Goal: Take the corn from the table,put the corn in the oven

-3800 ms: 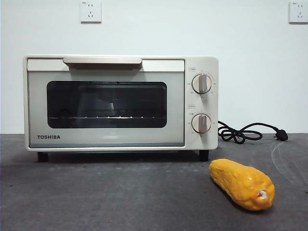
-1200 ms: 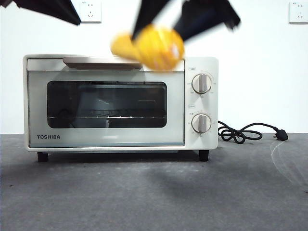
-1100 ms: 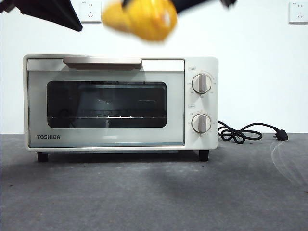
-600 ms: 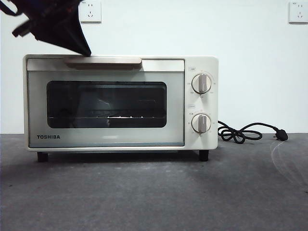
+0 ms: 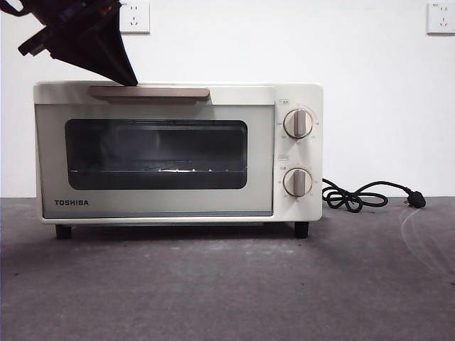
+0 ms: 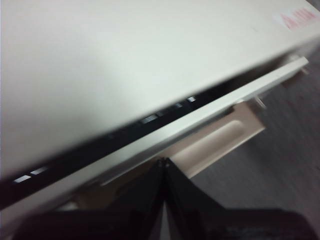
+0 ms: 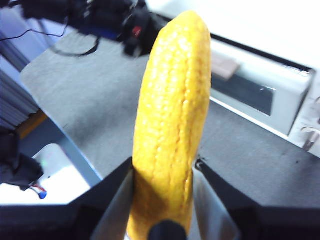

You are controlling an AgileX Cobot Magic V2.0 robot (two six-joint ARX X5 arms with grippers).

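Corn clamped in right gripper; left gripper jaws together at oven handle

The corn has its lower end cut off; the blurred oven overruns the left wrist view.

Glossy yellow corn held aloft, cream oven door slightly ajar, grey table
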